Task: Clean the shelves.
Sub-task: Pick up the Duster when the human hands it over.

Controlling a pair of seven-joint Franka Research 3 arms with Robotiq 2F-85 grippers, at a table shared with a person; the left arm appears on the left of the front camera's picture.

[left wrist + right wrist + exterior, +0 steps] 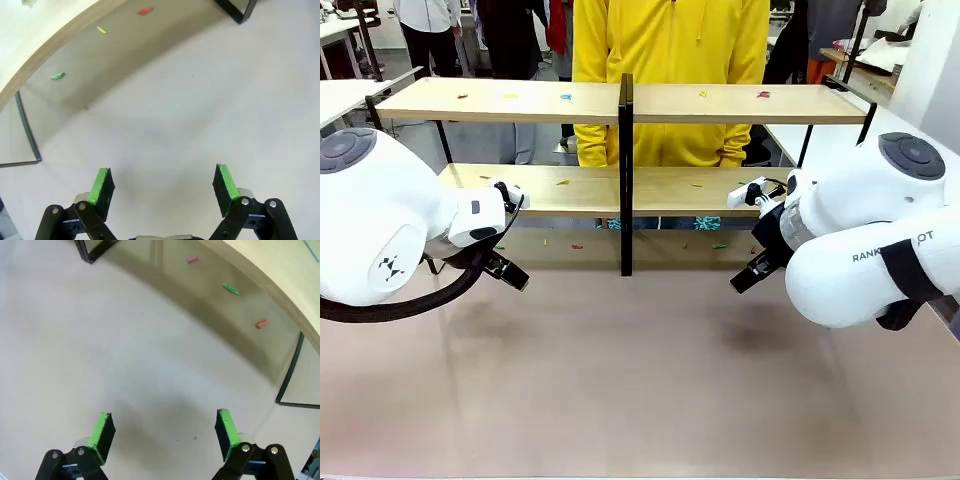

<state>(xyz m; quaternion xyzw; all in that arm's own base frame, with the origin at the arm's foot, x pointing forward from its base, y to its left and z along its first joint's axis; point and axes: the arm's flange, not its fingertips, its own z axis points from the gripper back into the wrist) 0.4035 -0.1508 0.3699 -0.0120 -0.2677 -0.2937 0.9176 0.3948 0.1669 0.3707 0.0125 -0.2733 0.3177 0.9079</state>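
Observation:
The shelves (520,100) are a two-tier rack of light wooden boards on a black frame with a central upright (626,170), standing at the table's far side. Small coloured scraps lie on both boards and on the tabletop beneath, such as a green scrap (57,76) and a red scrap (192,260). My left gripper (510,270) hangs open just in front of the lower board's left end, nothing between its green pads (100,186). On the right, my right gripper (745,278) is open and empty too, its pads (226,432) over bare tabletop.
A person in a yellow top (670,60) stands right behind the rack. The large beige tabletop (640,380) stretches in front of the rack. White tables (340,95) flank the rack at left and right.

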